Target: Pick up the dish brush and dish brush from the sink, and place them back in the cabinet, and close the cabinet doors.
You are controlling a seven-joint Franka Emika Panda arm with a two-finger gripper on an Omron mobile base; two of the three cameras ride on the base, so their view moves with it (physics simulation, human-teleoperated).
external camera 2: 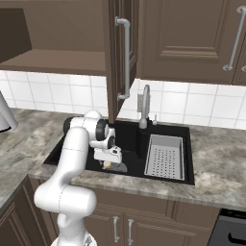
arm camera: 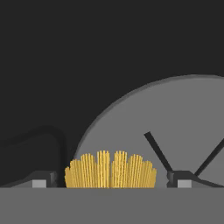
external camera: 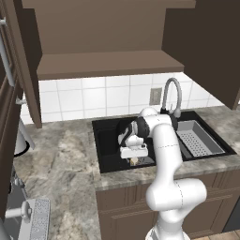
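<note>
One yellow-orange bristle head (arm camera: 110,169) of a dish brush lies on the floor of the black rectangular recessed sink (external camera: 107,140), directly between the two small dark finger tips (arm camera: 43,179) of the two-finger gripper (arm camera: 110,181). The jaws stand spread wide on either side of the bristles and grasp nothing; the bristle fan sits in the gap, apart from both tips. In the hand view the bristles overlap the edge of the round grey drain (arm camera: 175,127), which lies just beyond them. From the base views the same brush head appears as a small pale spot (external camera: 134,161) just beneath the gripper (external camera: 134,158), in the front part of the sink basin. The brush handle cannot be made out, and the second brush cannot be identified.

The white arm (external camera: 166,154) bends over the front rim of the sink, with the hand pointing down into the basin. A grey perforated tray (external camera: 198,138) occupies the right part of the sink, well apart from the gripper. The curved grey faucet (external camera: 171,96) rises from the rear rim of the sink.

Above the sink, the dark brown wooden wall cabinet (external camera: 108,33) stands open, exposing its lighter brown interior shelf (external camera: 108,63). One dark brown panelled door (external camera 2: 120,53) with a long vertical silver bar handle (external camera 2: 126,57) projects outward above the sink. A mottled grey stone counter (external camera: 61,164) surrounds the sink.
</note>
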